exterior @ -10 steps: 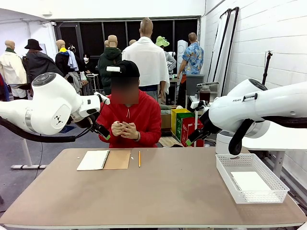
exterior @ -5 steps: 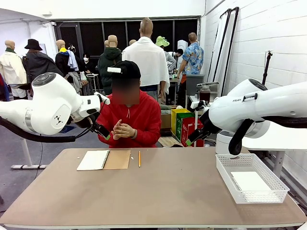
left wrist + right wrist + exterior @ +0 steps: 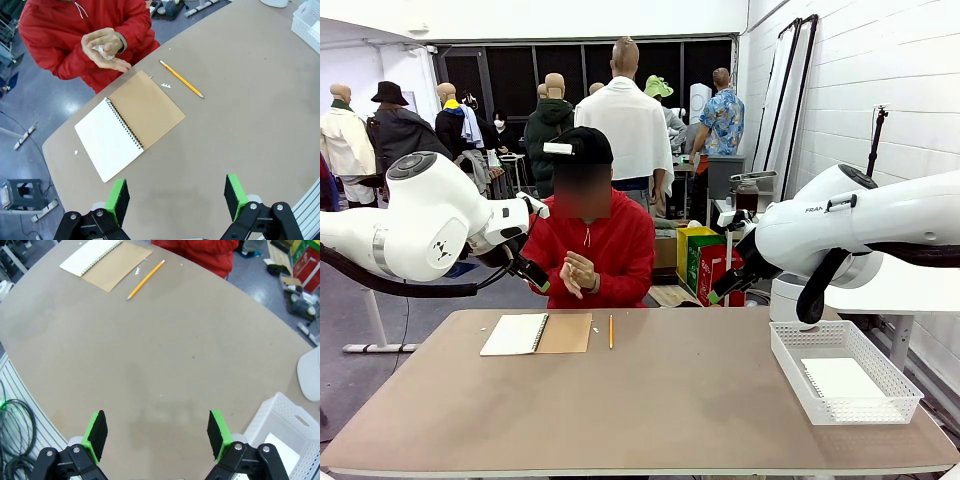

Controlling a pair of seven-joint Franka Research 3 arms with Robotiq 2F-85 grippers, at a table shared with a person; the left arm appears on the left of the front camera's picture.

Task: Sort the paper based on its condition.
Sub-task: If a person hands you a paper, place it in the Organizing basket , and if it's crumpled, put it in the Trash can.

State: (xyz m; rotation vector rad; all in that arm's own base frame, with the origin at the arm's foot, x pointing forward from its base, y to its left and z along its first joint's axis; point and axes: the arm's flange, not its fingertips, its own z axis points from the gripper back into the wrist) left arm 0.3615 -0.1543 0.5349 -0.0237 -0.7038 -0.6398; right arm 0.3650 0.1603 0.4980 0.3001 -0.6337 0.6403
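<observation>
One white sheet of paper (image 3: 840,378) lies flat in the white mesh basket (image 3: 868,410) at the table's right; the right wrist view shows that paper (image 3: 283,450) in the basket (image 3: 265,424) too. Across the table, a person in a red hoodie presses a small white wad (image 3: 102,49) between both hands. My left gripper (image 3: 531,272) hangs open above the table's far left, and in its own view the left gripper (image 3: 176,197) holds nothing. On the right, my right gripper (image 3: 724,286) is raised and open; the right gripper (image 3: 156,434) is empty over bare tabletop.
An open spiral notebook (image 3: 517,334) with a brown cover (image 3: 146,109) lies at the far left of the table. Beside it are a yellow pencil (image 3: 611,331) and tiny paper scraps (image 3: 165,85). The table's middle and near side have free room.
The person's hands went from clasped together to one palm sliding over the other. Neither arm has moved.
</observation>
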